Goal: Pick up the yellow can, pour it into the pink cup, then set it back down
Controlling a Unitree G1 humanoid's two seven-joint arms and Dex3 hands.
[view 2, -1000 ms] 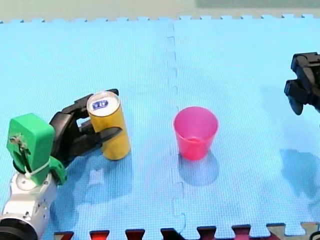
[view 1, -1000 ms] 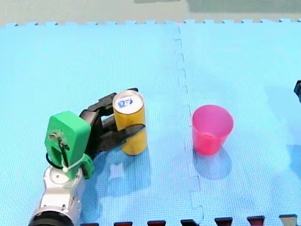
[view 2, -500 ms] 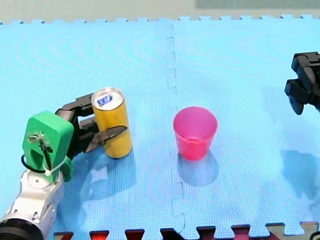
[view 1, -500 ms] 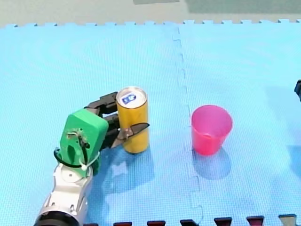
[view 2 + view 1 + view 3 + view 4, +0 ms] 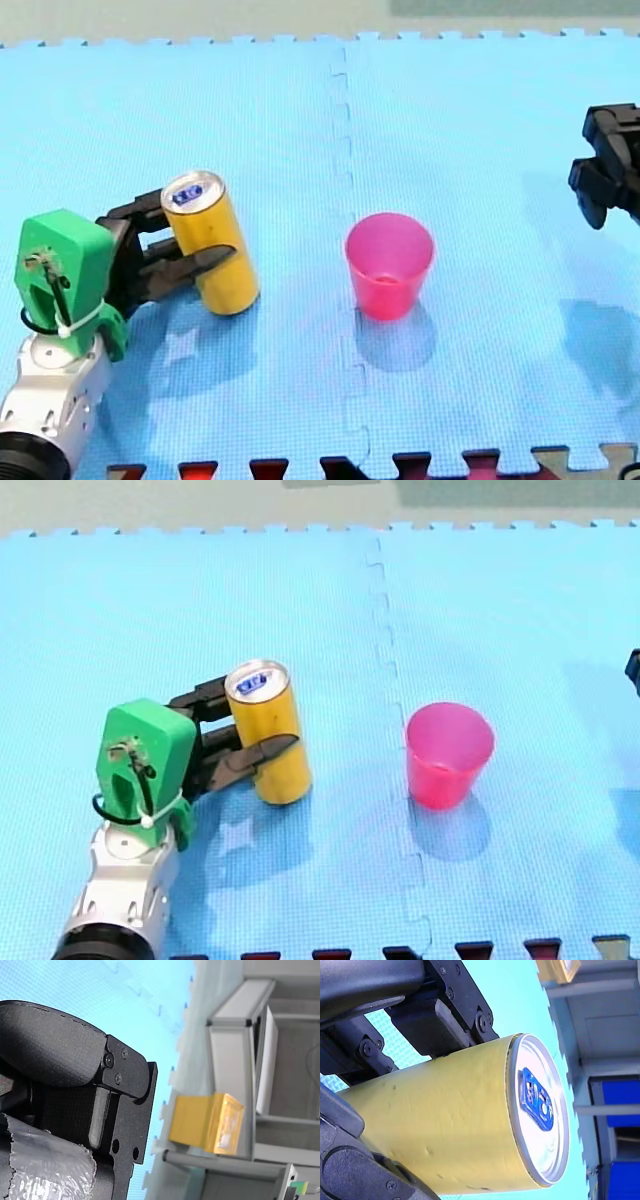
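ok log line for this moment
left hand: shut on yellow can | yellow can: tilted | pink cup: upright, apart, right of yellow can | right hand: far right

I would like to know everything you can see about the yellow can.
The yellow can is tall and slim and looks like metal. Its plain yellow side has a few small dents, and its silver lid carries a blue tab. It leans, with its top tipped away from the pink cup, and it is to the left of the cup on the blue foam mat. The left robot hand grips its side with black fingers on both sides. Whether its base touches the mat is unclear.
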